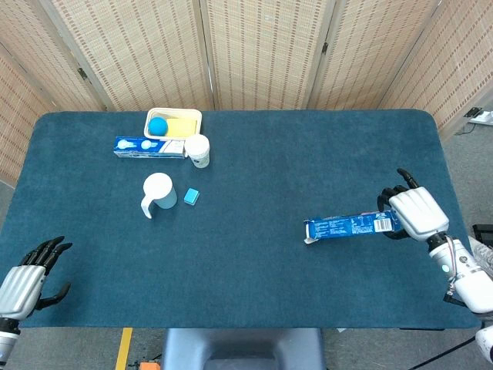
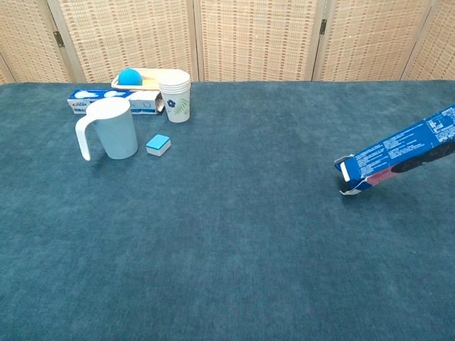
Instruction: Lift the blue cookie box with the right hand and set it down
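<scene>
My right hand point(image 1: 414, 213) had its fingers point(image 1: 394, 194) wrapped round one end of the box point(image 1: 351, 226), the thumb side hidden under my palm, so I could not tell just how it was pinched. The box ran from my grip leftward toward the middle of the worktop point(image 1: 254, 254), its long axis roughly along the front edge; in the chest view it tilted, the held end high and the free, open-flapped end point(image 2: 348, 175) low, and appeared to be clear of the cloth, though I could not be sure how far. I judged the lift was still under way and the setting down was yet to come. Below the box and to its left the cloth lay bare, with the right edge of the worktop near my wrist. The mug point(image 1: 156, 193), cup point(image 1: 198, 150), tray point(image 1: 173, 122) and other small things stood well apart at the far left. My left hand point(image 1: 23, 281) hung off the near left corner, fingers loosely apart, holding nothing, much further from the box.
</scene>
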`<state>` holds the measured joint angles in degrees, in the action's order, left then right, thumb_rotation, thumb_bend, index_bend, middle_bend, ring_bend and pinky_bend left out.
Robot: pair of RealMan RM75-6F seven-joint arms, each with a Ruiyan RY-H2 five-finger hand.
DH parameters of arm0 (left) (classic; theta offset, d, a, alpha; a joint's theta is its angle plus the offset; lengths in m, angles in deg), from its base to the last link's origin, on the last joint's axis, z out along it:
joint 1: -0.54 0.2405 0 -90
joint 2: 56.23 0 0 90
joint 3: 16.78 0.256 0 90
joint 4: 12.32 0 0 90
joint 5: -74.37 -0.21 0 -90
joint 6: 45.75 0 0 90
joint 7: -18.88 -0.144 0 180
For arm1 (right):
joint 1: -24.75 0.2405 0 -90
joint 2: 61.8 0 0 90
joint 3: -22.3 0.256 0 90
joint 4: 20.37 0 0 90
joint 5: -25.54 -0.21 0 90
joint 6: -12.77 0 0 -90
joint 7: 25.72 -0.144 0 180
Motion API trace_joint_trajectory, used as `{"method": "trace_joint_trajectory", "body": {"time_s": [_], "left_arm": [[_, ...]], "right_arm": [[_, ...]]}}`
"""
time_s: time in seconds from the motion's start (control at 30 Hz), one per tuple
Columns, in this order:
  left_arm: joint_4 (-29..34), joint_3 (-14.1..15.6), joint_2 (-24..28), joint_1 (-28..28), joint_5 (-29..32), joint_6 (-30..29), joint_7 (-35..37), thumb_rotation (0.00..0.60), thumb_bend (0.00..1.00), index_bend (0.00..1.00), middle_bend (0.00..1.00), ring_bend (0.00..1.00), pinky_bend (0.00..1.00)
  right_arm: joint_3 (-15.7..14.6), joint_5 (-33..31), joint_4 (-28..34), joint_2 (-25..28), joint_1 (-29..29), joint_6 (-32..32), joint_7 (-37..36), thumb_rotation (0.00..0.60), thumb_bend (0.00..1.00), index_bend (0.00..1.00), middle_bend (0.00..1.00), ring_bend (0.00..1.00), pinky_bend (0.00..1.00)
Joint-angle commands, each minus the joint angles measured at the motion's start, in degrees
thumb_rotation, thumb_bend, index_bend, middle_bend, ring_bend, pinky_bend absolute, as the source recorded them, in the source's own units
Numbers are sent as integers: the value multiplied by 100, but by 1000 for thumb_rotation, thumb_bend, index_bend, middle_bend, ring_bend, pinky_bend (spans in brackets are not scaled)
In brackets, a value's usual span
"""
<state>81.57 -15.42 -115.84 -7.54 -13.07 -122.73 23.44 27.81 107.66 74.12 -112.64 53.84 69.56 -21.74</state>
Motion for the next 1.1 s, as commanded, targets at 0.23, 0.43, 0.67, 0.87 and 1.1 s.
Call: {"method": "trace_joint_trajectory", "body": {"time_s": [0.23, 0.43, 0.67, 0.87, 1.1], "left_arm": [[-47, -3, -34, -48, -25, 13, 26, 600, 385, 173, 86, 96, 184], [-41, 2, -33, -69, 25, 77, 23, 600, 386, 175, 86, 96, 183], [-54, 13, -45, -113, 29, 153, 44, 600, 385, 176, 86, 96, 183], [-37, 11, -54, -131, 68, 191, 7, 600, 385, 176, 86, 96, 183], [-33, 8, -33, -136, 98, 203, 66, 600, 385, 175, 86, 96, 183]], "right_arm": [[211, -748, 1359, 1239, 124, -407, 560, 600, 129, 585, 388, 358, 34], [279, -843, 1810, 1804, 50, -385, 446, 600, 129, 564, 380, 348, 34], [350, -598, 2029, 2283, -203, -68, -139, 600, 129, 539, 378, 347, 34], [380, -92, 1977, 2403, -405, 222, -1059, 600, 128, 539, 381, 346, 34], [424, 777, 1195, 1400, -510, 997, -2969, 600, 128, 539, 392, 349, 34]]}}
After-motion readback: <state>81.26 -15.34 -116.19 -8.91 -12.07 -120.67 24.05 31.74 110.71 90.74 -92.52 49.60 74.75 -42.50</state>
